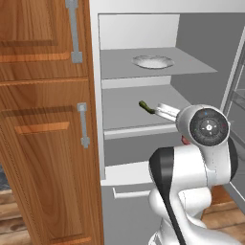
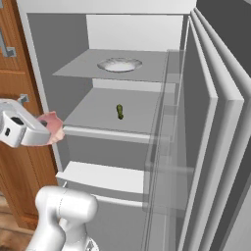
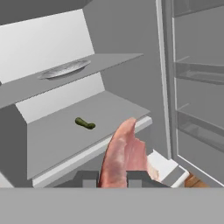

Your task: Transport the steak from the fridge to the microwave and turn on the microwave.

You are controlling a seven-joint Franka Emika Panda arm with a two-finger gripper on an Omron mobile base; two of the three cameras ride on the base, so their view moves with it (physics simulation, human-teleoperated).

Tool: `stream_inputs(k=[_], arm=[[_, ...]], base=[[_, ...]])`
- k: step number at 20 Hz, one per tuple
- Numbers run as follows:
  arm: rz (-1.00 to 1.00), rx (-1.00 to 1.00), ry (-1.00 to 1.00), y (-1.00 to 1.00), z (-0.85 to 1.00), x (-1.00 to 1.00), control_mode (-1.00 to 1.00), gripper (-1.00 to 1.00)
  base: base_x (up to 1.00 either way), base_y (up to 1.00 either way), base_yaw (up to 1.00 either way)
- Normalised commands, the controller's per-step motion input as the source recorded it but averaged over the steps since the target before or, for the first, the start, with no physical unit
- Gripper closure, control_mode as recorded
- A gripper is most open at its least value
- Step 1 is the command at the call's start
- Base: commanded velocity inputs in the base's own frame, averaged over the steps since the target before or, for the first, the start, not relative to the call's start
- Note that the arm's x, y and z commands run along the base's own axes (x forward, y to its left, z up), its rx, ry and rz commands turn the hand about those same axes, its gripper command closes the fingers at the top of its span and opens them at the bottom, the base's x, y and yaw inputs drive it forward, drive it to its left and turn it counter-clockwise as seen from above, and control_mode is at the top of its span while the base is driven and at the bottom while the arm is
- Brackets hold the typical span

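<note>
- Left base view: steak [image 1: 183,139] shows as a red sliver behind our arm, outside the fridge [image 1: 143,72]; a pickle [image 1: 146,107] lies near the middle shelf's center, a plate [image 1: 152,61] on the shelf above.
- Right base view: our gripper [image 2: 49,131] is clamped on the steak, held off the fridge's left front edge, beside the wooden cabinet [image 2: 10,29].
- Hand view: we pinch only the slab's end, so it may slip or snag the fridge door [image 3: 197,87].
</note>
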Motion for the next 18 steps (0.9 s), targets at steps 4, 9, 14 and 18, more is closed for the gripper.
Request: stream_inputs(k=[4,9,14,18], arm=[[0.00,0.00,0.05,0.00,-0.01,0.06,-1.00,1.00],[0.00,0.00,0.01,0.00,0.00,0.00,-1.00,1.00],[0.00,0.00,0.00,0.00,0.00,0.00,-1.00,1.00],[0.00,0.00,0.00,0.00,0.00,0.00,-1.00,1.00]], base=[[0.00,0.00,0.00],[0.00,0.00,0.00],[0.00,0.00,0.00],[0.00,0.00,0.00]])
